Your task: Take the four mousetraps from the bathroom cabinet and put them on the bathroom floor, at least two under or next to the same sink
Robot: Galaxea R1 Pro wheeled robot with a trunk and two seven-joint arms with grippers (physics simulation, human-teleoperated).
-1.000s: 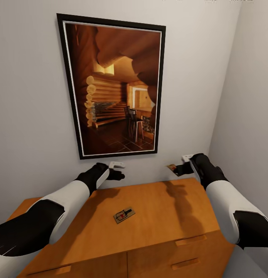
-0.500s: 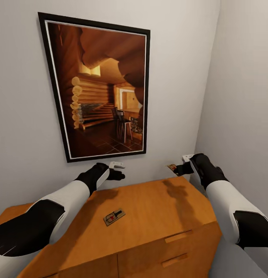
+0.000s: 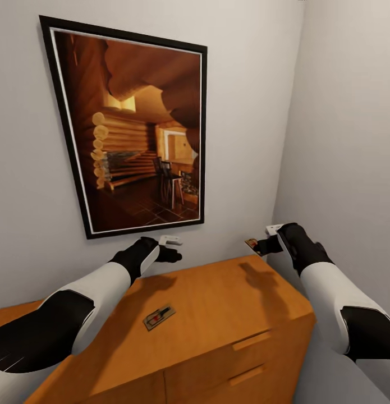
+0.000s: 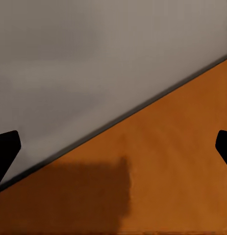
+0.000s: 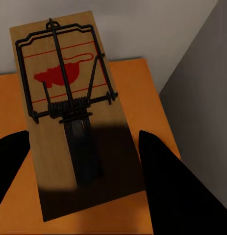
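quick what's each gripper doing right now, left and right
Left gripper: open, holding nothing, above the cabinet.
Right gripper: shut on a mousetrap, held between its fingers.

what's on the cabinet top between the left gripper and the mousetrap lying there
Nothing: in the head view the stretch of cabinet top between the left gripper and the lying mousetrap is bare orange wood, crossed only by the arm's shadow.
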